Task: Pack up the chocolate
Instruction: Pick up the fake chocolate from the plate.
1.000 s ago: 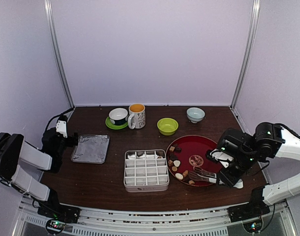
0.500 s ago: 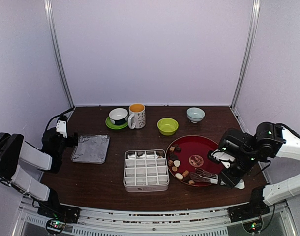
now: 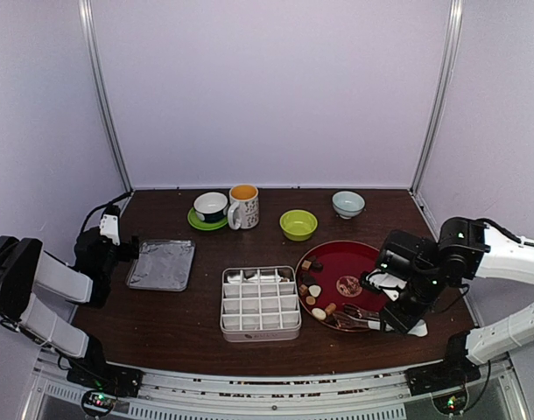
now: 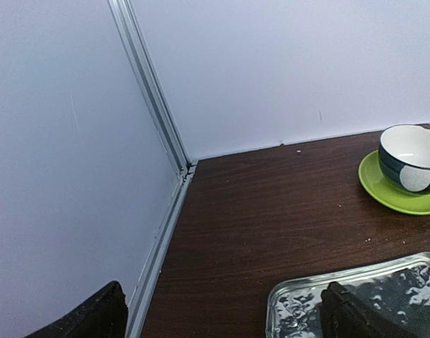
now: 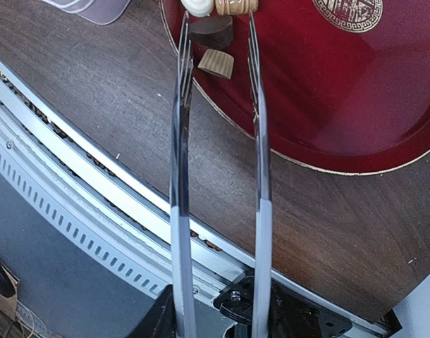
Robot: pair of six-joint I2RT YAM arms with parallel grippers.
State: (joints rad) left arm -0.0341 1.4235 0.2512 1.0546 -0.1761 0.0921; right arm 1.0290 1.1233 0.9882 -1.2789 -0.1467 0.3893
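- Top view: right hand (image 3: 405,313) pinches the tongs (image 3: 359,317). It has hardly moved over the last second, and the tips now reach the chocolate (image 3: 312,293) on the red plate (image 3: 359,258), near the tabletop's near edge, right of middle. A pick looks close.
- Counts: about ten chocolates, two plates, one gridded box (image 3: 260,302) showing no brown piece, one foil tray (image 3: 162,264), one mug (image 3: 243,206), one cup (image 3: 211,206), two bowls.
- Left wrist view: left hand (image 4: 225,320) spread, idle by the left edge.
- Right wrist view: tong arms apart, straddling a dark piece (image 5: 210,32) and a tan piece (image 5: 216,62); four pieces in view.
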